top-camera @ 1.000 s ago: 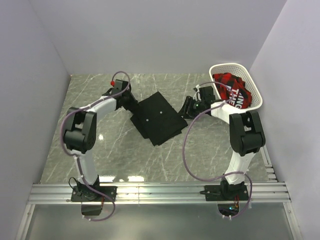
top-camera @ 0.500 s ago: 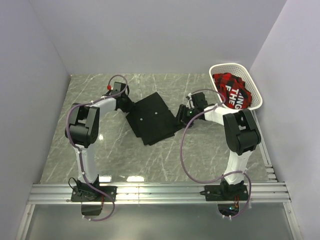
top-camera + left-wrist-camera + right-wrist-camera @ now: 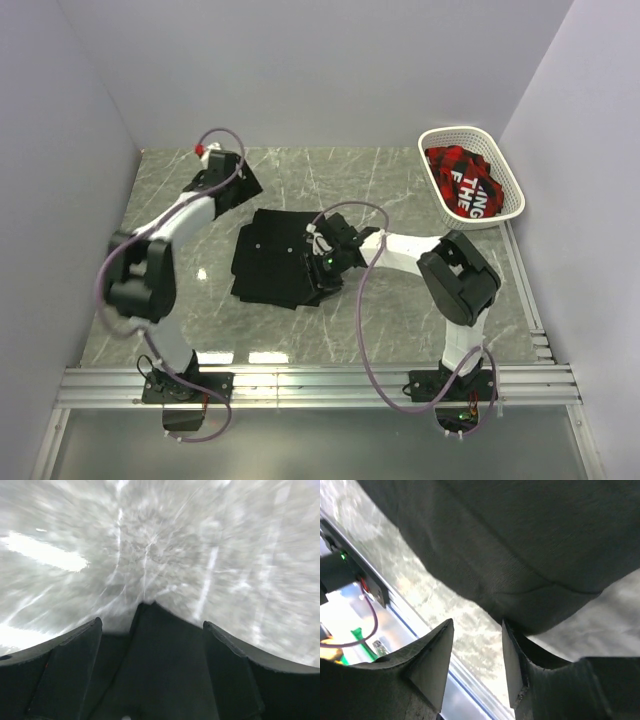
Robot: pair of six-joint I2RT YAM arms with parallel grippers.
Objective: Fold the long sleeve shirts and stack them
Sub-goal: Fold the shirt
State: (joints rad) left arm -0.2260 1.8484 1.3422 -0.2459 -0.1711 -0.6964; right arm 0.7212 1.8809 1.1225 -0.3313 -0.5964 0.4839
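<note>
On the table (image 3: 400, 320), the folded black long sleeve shirt (image 3: 275, 262) has slid left and nearer since a second ago. The white basket (image 3: 460, 130) at the far right holds a red plaid garment (image 3: 462, 178). The right fingers (image 3: 427, 655) have followed leftward and stand partly apart at the shirt's right edge, gripping nothing. The left fingers (image 3: 70, 665) have let go and spread wide, off toward the far left.

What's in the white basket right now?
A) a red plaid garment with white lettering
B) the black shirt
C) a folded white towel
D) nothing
A: the white basket holds a red plaid garment with white lettering, while the black shirt lies on the table, well apart from it.
</note>
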